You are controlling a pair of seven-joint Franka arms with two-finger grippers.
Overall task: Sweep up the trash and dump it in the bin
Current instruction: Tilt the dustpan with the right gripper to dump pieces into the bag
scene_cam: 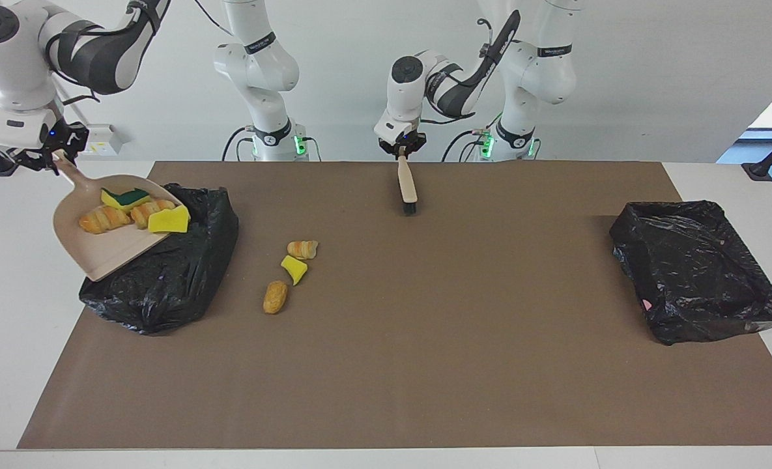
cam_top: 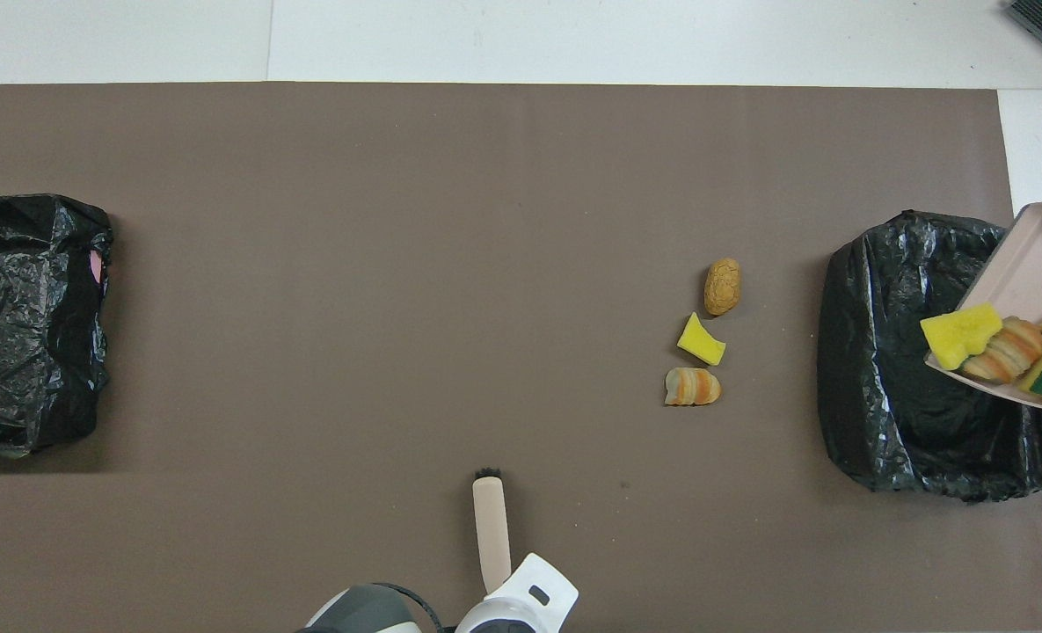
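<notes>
The right gripper (scene_cam: 52, 155) pinches the handle of the dustpan (scene_cam: 109, 244) and holds it tilted over the bin (scene_cam: 184, 273) at the right arm's end. Four pieces of trash (scene_cam: 135, 212) lie in the pan. Three more pieces, a bread (scene_cam: 302, 249), a sponge (scene_cam: 293, 268) and a nugget (scene_cam: 275, 297), lie on the mat (scene_cam: 425, 358) beside that bin. The left gripper (scene_cam: 401, 148) pinches the brush (scene_cam: 406, 185), which hangs over the mat.

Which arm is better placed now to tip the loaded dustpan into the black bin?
The right arm. Its tool grips the beige plastic dustpan, raised over the black bag-lined bin with four trash pieces on it. The left tool holds the beige brush.
</notes>
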